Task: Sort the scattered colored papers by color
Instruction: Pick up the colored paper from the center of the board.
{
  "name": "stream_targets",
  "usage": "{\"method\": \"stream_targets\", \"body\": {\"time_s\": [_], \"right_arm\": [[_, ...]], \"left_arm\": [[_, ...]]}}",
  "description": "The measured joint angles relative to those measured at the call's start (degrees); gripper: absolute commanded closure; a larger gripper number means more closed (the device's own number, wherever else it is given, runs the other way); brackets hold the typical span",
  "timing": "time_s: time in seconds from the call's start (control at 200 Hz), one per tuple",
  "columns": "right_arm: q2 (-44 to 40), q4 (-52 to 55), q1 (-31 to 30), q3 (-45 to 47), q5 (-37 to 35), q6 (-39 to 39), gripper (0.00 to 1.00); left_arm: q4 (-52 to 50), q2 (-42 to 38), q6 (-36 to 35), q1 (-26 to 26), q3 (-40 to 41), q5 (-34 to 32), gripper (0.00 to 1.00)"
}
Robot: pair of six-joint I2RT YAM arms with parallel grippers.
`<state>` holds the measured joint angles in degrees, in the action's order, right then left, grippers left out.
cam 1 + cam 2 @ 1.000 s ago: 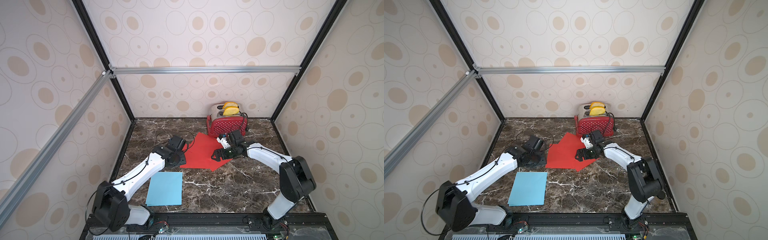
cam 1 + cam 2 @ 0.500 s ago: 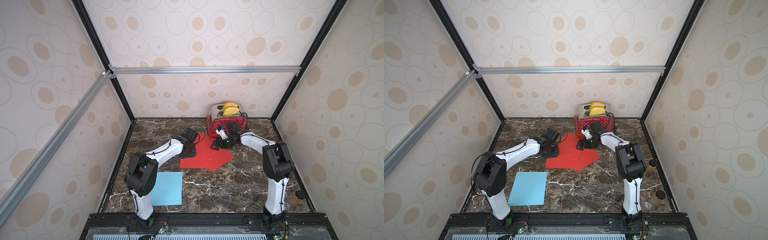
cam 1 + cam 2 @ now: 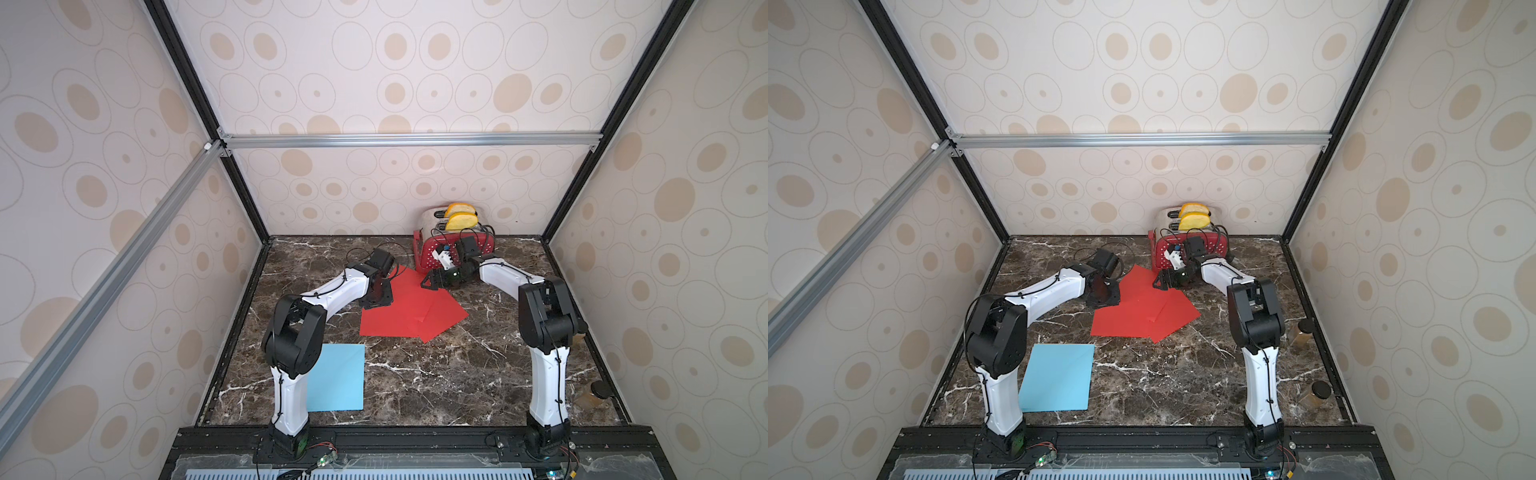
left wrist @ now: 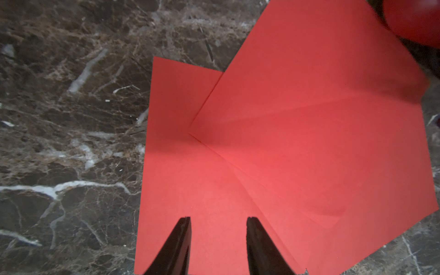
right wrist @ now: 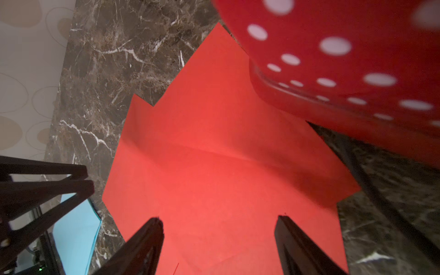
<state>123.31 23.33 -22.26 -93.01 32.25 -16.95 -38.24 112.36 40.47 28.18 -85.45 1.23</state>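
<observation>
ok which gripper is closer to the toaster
Right. The right gripper hangs just in front of the toaster, over the far right edge of the red papers. The left gripper is at the papers' opposite edge, clearly farther from it.

Three red papers (image 3: pixel 399 320) (overlapping), one blue paper (image 3: pixel 338 376).

Both arms are reaching forward from their bases, elbows bent. The left arm (image 3: pixel 332 291) is angling the left gripper (image 4: pixel 218 217) steeply downward, its 2 fingers (image 4: pixel 181 238) standing apart with nothing between them. The right arm (image 3: pixel 500 272) is pointing the right gripper (image 5: pixel 218 217) low and inward, jaws spread wider.
</observation>
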Motion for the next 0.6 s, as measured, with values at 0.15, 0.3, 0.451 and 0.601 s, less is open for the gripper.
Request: {"method": "stream_targets", "body": {"time_s": [0.15, 0.3, 0.451, 0.601], "right_arm": [[3.3, 0.1, -0.4, -3.1, 1.4, 0.2, 0.48], [6.6, 1.0, -0.6, -5.7, 1.7, 0.5, 0.45], [8.3, 4.2, -0.7, -8.9, -0.7, 1.6, 0.46], [8.8, 6.5, -0.7, -10.2, -3.8, 2.5, 0.45]], "left_arm": [[0.1, 0.7, -0.1, -0.5, 0.0, 0.5, 0.59], [1.0, 0.8, -0.1, -1.1, 0.0, 1.5, 0.58], [5.2, 0.7, -0.1, -1.9, 0.3, 3.6, 0.57], [12.9, -0.2, -0.2, -2.6, 4.4, 7.0, 0.57]]}}
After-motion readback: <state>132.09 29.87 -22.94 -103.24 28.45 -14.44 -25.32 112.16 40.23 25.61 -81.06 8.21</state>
